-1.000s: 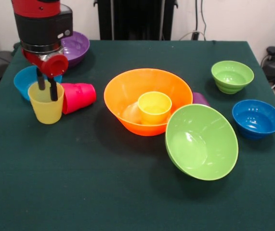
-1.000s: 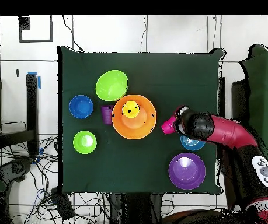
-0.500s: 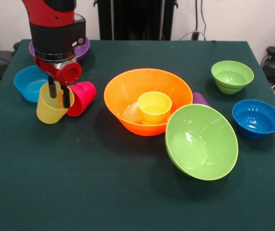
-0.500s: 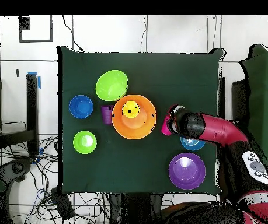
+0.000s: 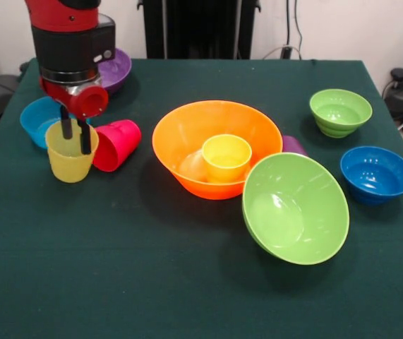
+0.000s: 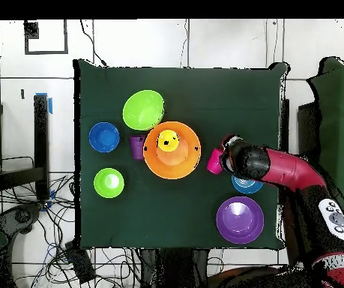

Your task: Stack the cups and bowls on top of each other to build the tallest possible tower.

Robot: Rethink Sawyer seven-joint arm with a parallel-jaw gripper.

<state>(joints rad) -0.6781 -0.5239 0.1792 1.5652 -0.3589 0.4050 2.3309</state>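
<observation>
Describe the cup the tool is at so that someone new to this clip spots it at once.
Start at the large orange bowl mid-table and look across to the red and black arm. Under it the tool is open at the rim of the pale yellow cup, which stands upright, unlike the red-pink cup lying on its side beside it.
</observation>
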